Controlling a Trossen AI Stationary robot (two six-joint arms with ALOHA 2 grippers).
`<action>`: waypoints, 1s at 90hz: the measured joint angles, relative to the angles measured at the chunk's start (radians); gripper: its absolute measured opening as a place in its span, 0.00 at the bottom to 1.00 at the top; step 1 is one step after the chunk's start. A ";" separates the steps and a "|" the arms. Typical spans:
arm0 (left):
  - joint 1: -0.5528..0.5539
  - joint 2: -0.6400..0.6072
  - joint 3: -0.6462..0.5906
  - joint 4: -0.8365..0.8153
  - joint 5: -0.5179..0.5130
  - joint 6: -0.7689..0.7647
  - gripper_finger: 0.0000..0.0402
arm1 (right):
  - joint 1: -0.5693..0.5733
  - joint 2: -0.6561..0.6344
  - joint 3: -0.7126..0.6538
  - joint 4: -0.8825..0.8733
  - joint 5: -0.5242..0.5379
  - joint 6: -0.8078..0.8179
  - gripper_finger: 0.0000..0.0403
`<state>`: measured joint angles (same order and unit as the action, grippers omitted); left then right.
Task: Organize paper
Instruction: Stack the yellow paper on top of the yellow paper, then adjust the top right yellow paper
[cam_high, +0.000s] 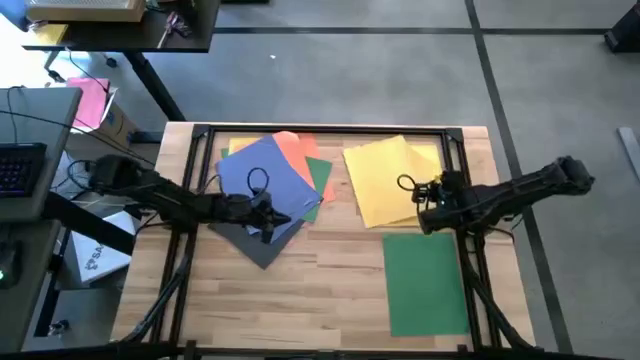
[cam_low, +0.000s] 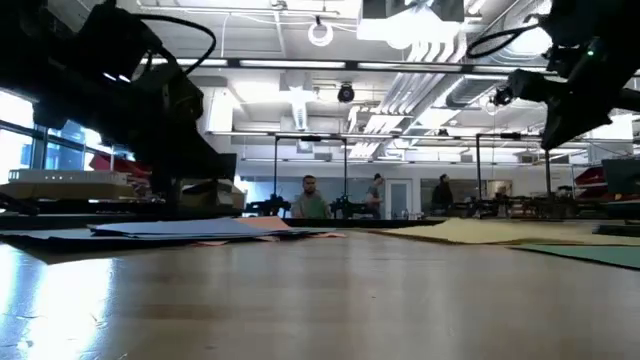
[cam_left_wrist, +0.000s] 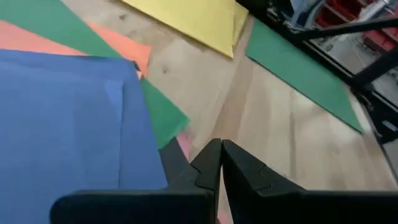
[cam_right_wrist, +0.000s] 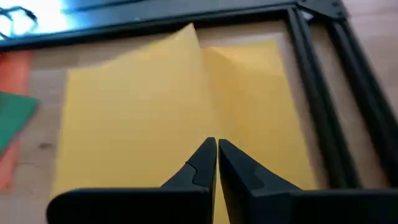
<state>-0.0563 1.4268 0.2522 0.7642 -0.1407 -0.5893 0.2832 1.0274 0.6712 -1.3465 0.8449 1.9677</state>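
In the high view's centre left, the blue sheet (cam_high: 268, 180) covers most of the orange sheet (cam_high: 296, 148) and dark grey sheet (cam_high: 262, 245) (only edges show). The people (cam_low: 310, 198) in the low view's middle are too small to make out.

**An open-plan lab floor**

Bare ducts (cam_low: 420, 45) and strip lights run across the open ceiling. Metal-framed benches stretch back through the hall, where a few people (cam_low: 309, 197) stand about. Beside the wooden table (cam_high: 300, 300) sits a desk with a keyboard (cam_high: 20, 165) on grey concrete.
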 joint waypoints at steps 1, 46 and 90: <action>0.000 0.009 0.007 0.001 -0.001 0.004 0.00 | 0.003 0.001 0.000 0.000 0.003 0.008 0.00; 0.179 0.527 0.769 -0.608 -0.053 0.274 0.00 | -0.221 0.022 0.001 0.108 -0.309 -0.483 0.00; 0.306 0.770 1.037 -0.682 -0.037 0.348 0.00 | -0.805 0.285 -0.059 0.557 -0.384 -1.164 0.00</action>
<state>0.2493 2.1966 1.2895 0.0826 -0.1778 -0.2409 -0.5214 1.3124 0.6123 -0.7896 0.4607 0.8040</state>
